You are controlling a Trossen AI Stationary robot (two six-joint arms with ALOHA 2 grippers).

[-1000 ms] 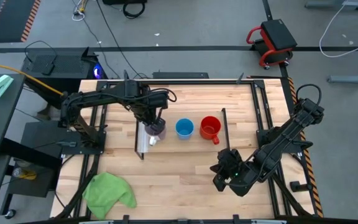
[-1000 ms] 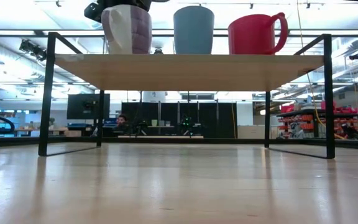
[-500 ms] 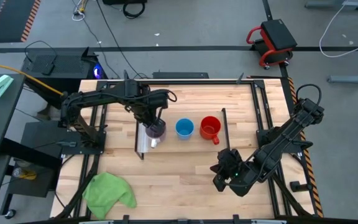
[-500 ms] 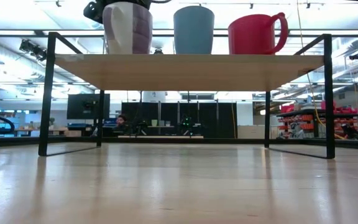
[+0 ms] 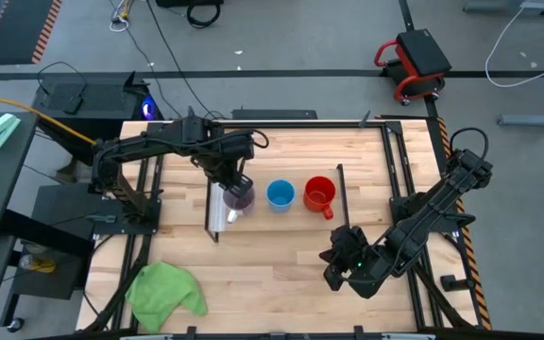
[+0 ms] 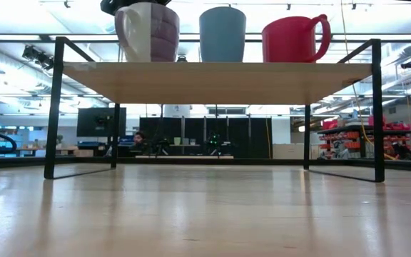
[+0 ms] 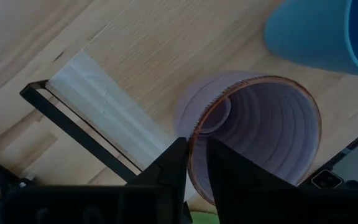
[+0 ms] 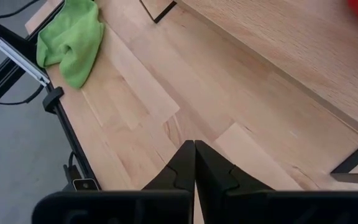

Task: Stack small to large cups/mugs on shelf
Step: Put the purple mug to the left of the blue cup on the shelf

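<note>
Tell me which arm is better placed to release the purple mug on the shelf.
Left. The left gripper has loosened its jaws at the purple mug's rim over the shelf. The right gripper sits shut, off the shelf.

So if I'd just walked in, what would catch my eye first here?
Probably the row of three on the low wooden shelf: a purple mug, a light-blue cup and a red mug, side by side. The left gripper has loosened at the purple mug's rim, one of its jaws inside and one outside. The right gripper waits over the table's near side, jaws shut, with a green cloth lying at the front left corner.
</note>
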